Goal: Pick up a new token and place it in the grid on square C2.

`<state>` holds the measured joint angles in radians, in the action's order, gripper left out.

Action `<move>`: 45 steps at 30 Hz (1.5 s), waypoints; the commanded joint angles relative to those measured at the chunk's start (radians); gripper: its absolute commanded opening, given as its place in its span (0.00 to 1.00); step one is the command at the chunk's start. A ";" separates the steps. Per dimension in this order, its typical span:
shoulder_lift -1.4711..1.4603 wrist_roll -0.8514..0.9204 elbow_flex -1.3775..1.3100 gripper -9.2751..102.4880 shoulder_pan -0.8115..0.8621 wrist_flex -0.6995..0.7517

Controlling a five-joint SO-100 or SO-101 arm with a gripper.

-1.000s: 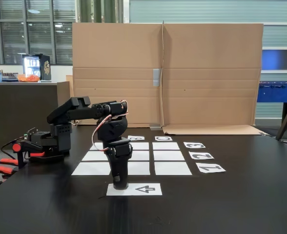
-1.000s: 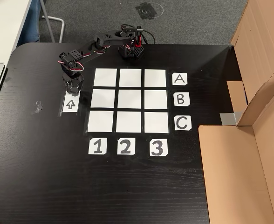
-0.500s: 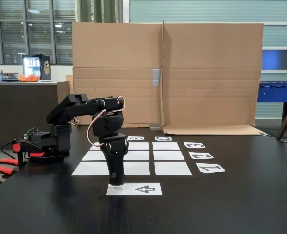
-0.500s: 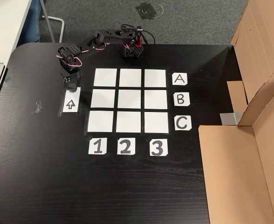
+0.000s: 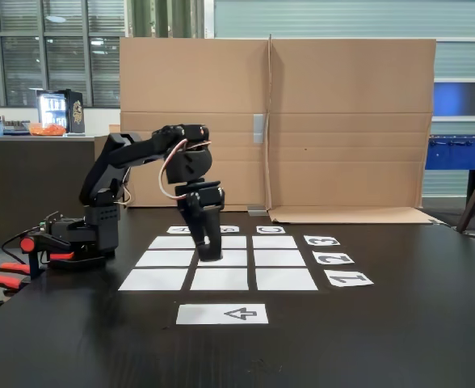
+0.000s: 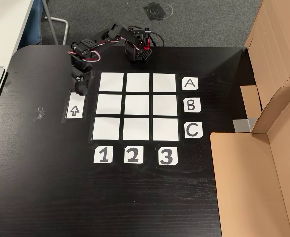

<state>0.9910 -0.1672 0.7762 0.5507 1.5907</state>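
A black table [image 6: 46,187] carries the grid [image 6: 136,106] of nine white paper cells. Letter cards [image 6: 191,104], number cards [image 6: 132,155] and an arrow sheet [image 6: 74,107] lie beside it.

Even indoor light falls from above across the black table [image 6: 46,187], which returns a soft sheen in the low fixed view and faint pale streaks in the high one. White paper cells [image 6: 137,104] read bright but keep their edges. Shadows are weak and diffuse. The lit screen [image 5: 53,111] glares in the background, which sits slightly soft; both pictures are mildly grainy.
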 commanded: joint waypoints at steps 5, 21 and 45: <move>0.106 -0.018 0.035 0.07 -0.109 -0.020; 0.118 -0.104 0.035 0.07 -0.341 -0.021; -0.044 -0.209 -0.061 0.07 -0.557 -0.080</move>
<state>0.9511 -0.3651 0.7762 0.0061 1.5217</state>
